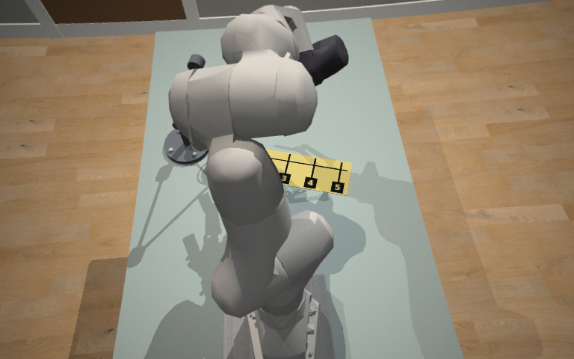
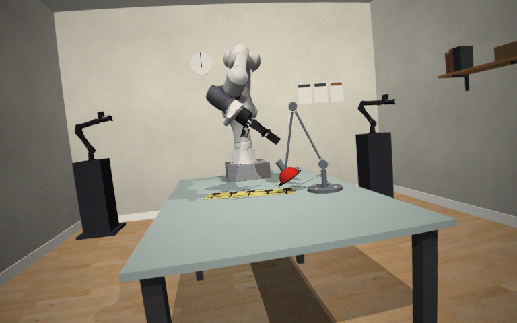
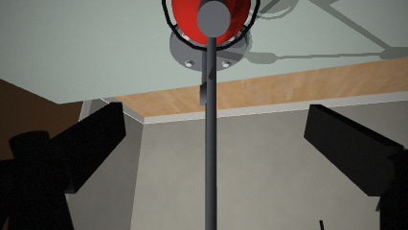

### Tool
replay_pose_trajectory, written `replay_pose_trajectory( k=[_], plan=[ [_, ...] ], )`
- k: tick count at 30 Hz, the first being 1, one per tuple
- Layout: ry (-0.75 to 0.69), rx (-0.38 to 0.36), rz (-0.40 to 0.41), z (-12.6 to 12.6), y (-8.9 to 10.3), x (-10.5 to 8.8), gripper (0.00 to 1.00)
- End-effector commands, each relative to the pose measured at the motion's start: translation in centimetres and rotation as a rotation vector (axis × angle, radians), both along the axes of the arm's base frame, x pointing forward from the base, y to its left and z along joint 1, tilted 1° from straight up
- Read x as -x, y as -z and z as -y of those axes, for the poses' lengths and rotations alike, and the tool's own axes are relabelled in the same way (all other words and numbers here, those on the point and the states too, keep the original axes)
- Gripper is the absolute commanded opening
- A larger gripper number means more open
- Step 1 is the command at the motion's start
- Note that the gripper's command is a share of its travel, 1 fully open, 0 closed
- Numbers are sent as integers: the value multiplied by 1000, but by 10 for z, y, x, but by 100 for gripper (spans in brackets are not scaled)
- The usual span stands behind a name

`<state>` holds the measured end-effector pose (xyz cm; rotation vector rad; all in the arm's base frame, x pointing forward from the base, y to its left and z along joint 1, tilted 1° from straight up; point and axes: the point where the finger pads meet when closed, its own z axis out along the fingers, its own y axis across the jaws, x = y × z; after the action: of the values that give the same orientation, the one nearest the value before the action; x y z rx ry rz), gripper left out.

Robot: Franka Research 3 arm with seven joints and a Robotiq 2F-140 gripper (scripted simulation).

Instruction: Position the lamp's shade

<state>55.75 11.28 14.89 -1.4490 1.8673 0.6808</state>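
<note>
The lamp's round grey foot (image 1: 186,152) (image 2: 324,188) (image 3: 192,57) stands left of the yellow numbered strip (image 1: 323,175) (image 2: 240,194) in the top view. Marks 3, 4 and 5 are readable there; the arm hides the rest. The lamp's top joint (image 1: 196,62) (image 2: 292,105) stands high. Its red shade (image 2: 288,175) (image 3: 184,14) hangs tilted over or near the strip's foot-side end, rim above the bench; the exact mark is unclear. My gripper (image 2: 262,136) (image 3: 215,120) is open and empty. In the wrist view its fingers stand either side of the lamp's shade-side rod (image 3: 211,168), at unclear depth.
My arm (image 1: 253,186) (image 2: 237,76) reaches over the pale green bench (image 1: 359,126) (image 2: 266,228) and hides the shade in the top view. The bench's left edge runs close beside the foot there. Two small black arms on pedestals (image 2: 95,194) (image 2: 375,163) stand beyond the bench.
</note>
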Motion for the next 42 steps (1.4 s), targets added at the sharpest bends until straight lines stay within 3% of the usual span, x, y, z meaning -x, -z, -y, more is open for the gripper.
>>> replay_pose_trajectory(
  k=[1,21,40,41,42],
  plan=[
    [0,3,5,-7,6,-3,100],
    [-6,3,-23,-45,35,-4,100],
    [0,9,-1,-47,37,-13,100],
    [0,8,-2,-47,37,-13,10],
    [0,8,-3,-47,37,-13,10]
  ],
)
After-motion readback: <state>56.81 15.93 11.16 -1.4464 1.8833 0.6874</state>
